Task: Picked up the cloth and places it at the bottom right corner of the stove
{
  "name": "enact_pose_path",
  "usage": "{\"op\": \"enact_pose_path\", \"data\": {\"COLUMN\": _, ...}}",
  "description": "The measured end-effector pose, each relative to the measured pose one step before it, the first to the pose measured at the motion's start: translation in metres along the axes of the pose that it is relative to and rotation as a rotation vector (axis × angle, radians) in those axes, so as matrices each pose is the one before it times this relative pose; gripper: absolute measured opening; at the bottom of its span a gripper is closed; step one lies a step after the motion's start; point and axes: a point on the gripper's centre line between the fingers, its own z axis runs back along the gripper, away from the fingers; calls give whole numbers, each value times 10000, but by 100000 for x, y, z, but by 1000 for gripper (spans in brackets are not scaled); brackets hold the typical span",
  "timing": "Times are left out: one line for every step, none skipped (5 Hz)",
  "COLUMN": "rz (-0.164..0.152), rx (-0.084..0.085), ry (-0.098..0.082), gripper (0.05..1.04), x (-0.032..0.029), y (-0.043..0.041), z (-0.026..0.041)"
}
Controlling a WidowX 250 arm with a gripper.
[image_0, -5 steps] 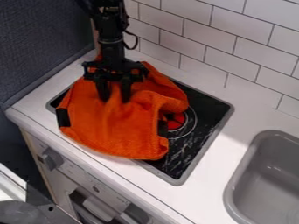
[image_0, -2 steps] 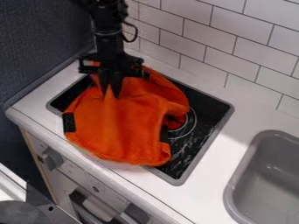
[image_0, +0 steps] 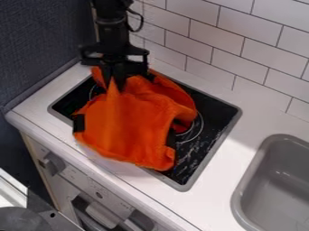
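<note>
Cloth (image_0: pixel 136 124) lies draped over the stove (image_0: pixel 212 118), its upper part pinched in the gripper (image_0: pixel 114 85), whose fingers have closed from a spread position. Since closure, the cloth's edge at the view's left has shifted inward, baring more of the stove there. I judge the grasp secured but most fabric unlifted; I must next raise and carry it to the bottom right corner.

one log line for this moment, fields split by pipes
gripper: pinching orange cloth | cloth: peaked at grip, rest spread over stove | placement: not yet done
</note>
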Motion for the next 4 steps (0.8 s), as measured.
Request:
{"op": "enact_pose_path", "data": {"rz": -111, "rx": 54, "ry": -219, "gripper": 53, "x": 78, "y": 436, "z": 796}}
{"op": "enact_pose_path", "data": {"rz": -42, "rx": 212, "ry": -523, "gripper": 53, "x": -569, "y": 350, "z": 1848}}
{"op": "enact_pose_path", "data": {"rz": 80, "rx": 56, "ry": -277, "gripper": 53, "x": -248, "y": -85, "z": 1685}}
{"op": "enact_pose_path", "data": {"rz": -152, "rx": 79, "ry": -529, "gripper": 53, "x": 143, "y": -1199, "z": 2422}}
